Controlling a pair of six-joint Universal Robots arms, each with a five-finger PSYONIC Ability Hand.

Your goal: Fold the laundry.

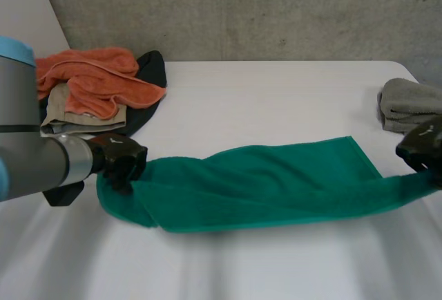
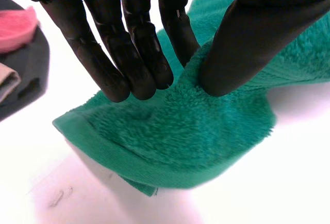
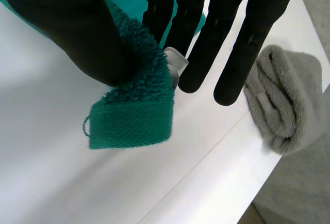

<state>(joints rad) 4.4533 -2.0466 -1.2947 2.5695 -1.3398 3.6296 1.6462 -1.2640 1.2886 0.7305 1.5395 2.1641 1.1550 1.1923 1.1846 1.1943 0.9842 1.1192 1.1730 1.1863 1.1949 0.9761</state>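
A green towel (image 1: 262,186) lies stretched across the white table (image 1: 276,99), folded lengthwise. My left hand (image 1: 123,158) pinches its left end; in the left wrist view the thumb (image 2: 247,43) presses the green towel (image 2: 175,141) against the fingers (image 2: 139,53). My right hand (image 1: 423,146) grips the right end, lifted slightly off the table. In the right wrist view the thumb (image 3: 67,33) and fingers (image 3: 206,33) pinch the towel's corner (image 3: 134,121), which hangs below them with a white label beside it.
A pile of laundry sits at the back left: an orange towel (image 1: 97,79) over a beige cloth (image 1: 69,117) and a black garment (image 1: 152,72). A folded grey towel (image 1: 407,103) lies at the table's right edge, also seen as the grey towel (image 3: 289,105).
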